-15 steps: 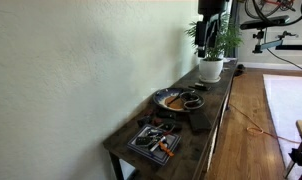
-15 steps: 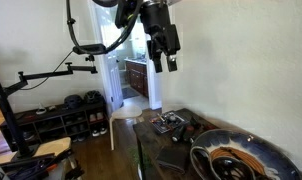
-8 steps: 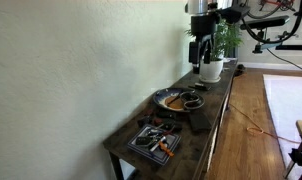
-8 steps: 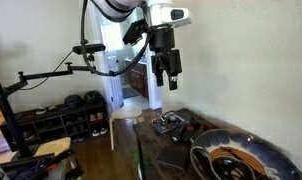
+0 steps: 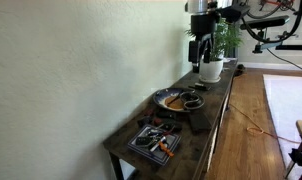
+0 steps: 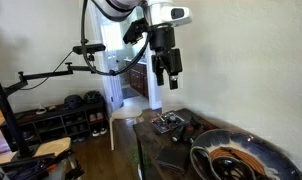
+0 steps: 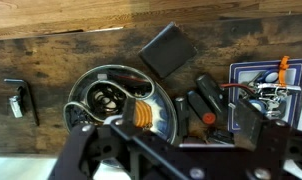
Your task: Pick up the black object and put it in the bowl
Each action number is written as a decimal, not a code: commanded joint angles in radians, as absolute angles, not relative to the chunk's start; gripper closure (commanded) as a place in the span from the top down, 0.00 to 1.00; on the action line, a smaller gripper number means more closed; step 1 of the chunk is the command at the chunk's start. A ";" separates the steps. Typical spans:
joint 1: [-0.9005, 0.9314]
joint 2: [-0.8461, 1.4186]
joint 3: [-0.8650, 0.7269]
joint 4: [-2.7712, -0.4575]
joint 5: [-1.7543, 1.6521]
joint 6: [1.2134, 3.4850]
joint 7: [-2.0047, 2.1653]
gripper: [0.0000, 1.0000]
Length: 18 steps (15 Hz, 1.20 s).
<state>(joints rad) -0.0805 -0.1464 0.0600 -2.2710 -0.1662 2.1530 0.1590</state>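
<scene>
Gripper (image 6: 166,80) hangs open over bowl (image 7: 83,90); tray (image 7: 246,72) print unreadable.

The hand (image 6: 167,80) is hanging lower over the table (image 5: 213,105) than a second ago, no longer descending.

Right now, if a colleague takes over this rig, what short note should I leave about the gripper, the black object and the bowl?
Gripper: open, empty, high above the wooden table.
Bowl: on the table, with some items inside.
Flat black square object: lies on the table beside the bowl, not gripped.
Done: nothing.
Left: descend, grasp it, place it in the bowl.
</scene>
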 commanded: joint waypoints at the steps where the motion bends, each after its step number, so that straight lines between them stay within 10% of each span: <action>1: -0.059 -0.124 0.046 -2.269 -0.189 2.178 0.170 1.00; 18: -0.027 0.077 0.031 -2.263 -0.204 2.356 0.147 1.00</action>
